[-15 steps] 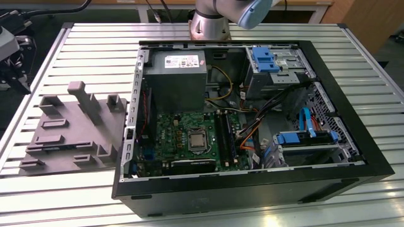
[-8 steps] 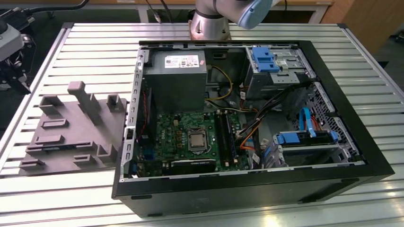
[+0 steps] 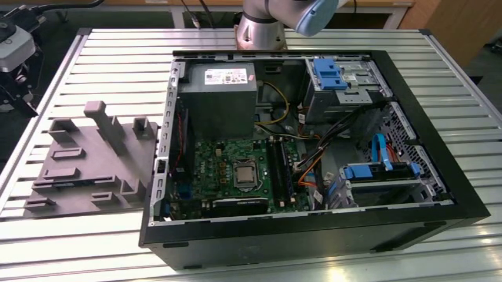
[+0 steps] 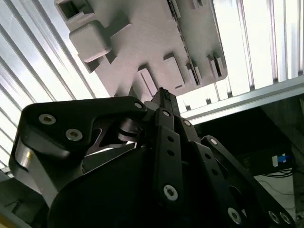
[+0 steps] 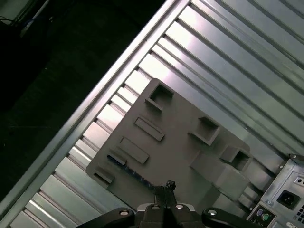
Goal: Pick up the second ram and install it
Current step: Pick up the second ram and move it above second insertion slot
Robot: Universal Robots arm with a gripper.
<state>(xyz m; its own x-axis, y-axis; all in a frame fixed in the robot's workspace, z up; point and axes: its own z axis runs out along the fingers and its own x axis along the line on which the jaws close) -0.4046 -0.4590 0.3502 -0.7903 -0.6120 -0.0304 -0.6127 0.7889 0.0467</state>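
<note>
A slatted metal table [image 3: 79,247] carries everything, with a dark floor beyond its rim. Toward the exterior view's left lies a grey plastic tray [image 3: 79,158] with shallow pockets and a few upright posts [image 3: 96,114]. The gripper [image 5: 168,185] hangs over this tray, clear of it, and its fingers are pressed together with nothing between them; the second wrist view shows the same narrow closed tip [image 4: 164,92] over the tray [image 4: 142,38]. The memory stick [image 5: 128,167], thin and dark, sits in a long slot along one edge of the tray [image 5: 180,118], below the gripper and just to one side of its tip, not touched.

Next in the exterior view comes the open computer case [image 3: 314,241], lying on its side just beside the tray and away from the gripper. Inside are a grey power box [image 3: 216,100], a green circuit board [image 3: 211,158] with a square silver chip [image 3: 246,174], loose cables and blue drive brackets [image 3: 328,73]. The arm's base [image 3: 263,26] stands behind the case.
</note>
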